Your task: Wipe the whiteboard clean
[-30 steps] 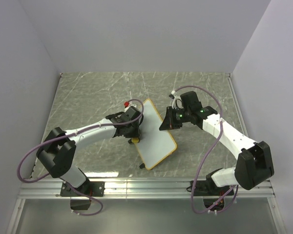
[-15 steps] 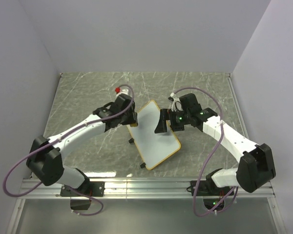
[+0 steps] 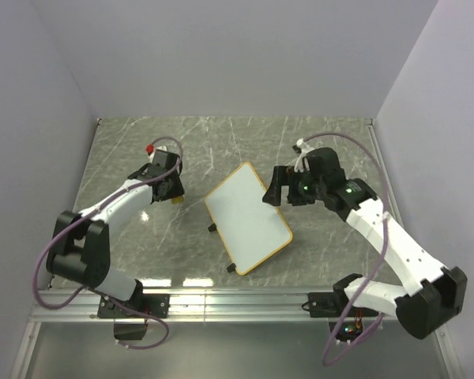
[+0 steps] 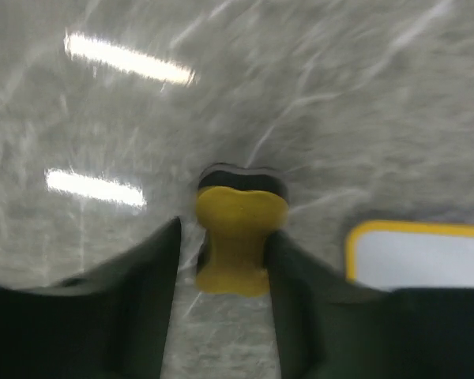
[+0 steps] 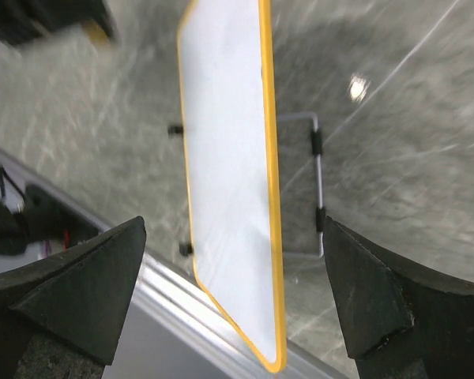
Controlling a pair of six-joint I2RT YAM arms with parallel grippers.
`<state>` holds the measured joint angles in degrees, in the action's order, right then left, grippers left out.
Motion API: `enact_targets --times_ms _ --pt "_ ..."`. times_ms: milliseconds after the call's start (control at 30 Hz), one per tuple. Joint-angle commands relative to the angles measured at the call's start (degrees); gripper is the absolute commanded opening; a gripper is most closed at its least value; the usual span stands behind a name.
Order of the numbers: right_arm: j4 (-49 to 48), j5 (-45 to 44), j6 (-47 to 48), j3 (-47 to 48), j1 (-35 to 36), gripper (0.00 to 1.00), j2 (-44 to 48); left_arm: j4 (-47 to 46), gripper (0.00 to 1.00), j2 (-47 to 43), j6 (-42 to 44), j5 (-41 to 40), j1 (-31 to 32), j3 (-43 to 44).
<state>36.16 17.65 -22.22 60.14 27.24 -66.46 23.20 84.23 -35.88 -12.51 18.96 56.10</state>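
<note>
Lying near the middle of the table (image 3: 340, 142), the whiteboard (image 3: 247, 217) is showing a plain white face inside its yellow-orange rim. Its long sides are running from the far side toward the near edge and slanting to the right. Two small black feet (image 3: 212, 227) are poking out along its left edge.

The left gripper (image 3: 172, 196) is sitting to the left of the board, apart from it, with bare table between them. In the left wrist view its dark fingers (image 4: 142, 300) are opening on both sides of a small yellow bone-shaped eraser (image 4: 235, 241), letting go of its waist. A black layer is showing at the eraser's far end, and a rounded corner of the whiteboard (image 4: 419, 257) is peeking in at the right, clear of the eraser.

The right gripper (image 3: 272, 192) is hanging at the board's far right edge with its jaws spread wide and nothing between them. In the right wrist view the whiteboard (image 5: 229, 158) is running lengthwise down the gap between the two fingers (image 5: 79, 292), and a thin wire stand (image 5: 317, 197) is showing beside its right rim. Whether either finger is touching the board I cannot tell.
</note>
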Motion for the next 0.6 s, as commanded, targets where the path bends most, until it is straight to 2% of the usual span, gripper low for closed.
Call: enact_targets --times_ms 0,33,67,100,367,567 --pt "1.19 -7.97 -3.09 4.28 0.27 1.0 5.63 -2.37 0.57 1.99 2.13 -1.28 -0.59 -2.22" --pt "1.45 -8.76 -3.53 4.55 0.35 1.0 6.51 -2.81 0.7 2.87 2.04 -1.46 -0.59 -2.31" --pt "1.63 -9.9 -3.97 4.55 0.35 1.0 8.17 -2.9 0.9 3.22 1.95 -1.64 -0.5 -2.05" --pt "1.63 -10.35 -4.58 4.55 0.35 1.0 8.97 -2.81 0.99 3.66 2.04 -1.72 -0.59 -1.61" --pt "1.89 -11.94 -9.77 0.95 0.35 1.0 16.09 1.49 0.99 3.32 2.74 -5.32 -0.59 7.17" --pt "0.58 -13.6 -16.53 -3.36 0.35 1.0 19.08 5.53 0.99 1.56 5.81 -1.47 -0.59 17.63"
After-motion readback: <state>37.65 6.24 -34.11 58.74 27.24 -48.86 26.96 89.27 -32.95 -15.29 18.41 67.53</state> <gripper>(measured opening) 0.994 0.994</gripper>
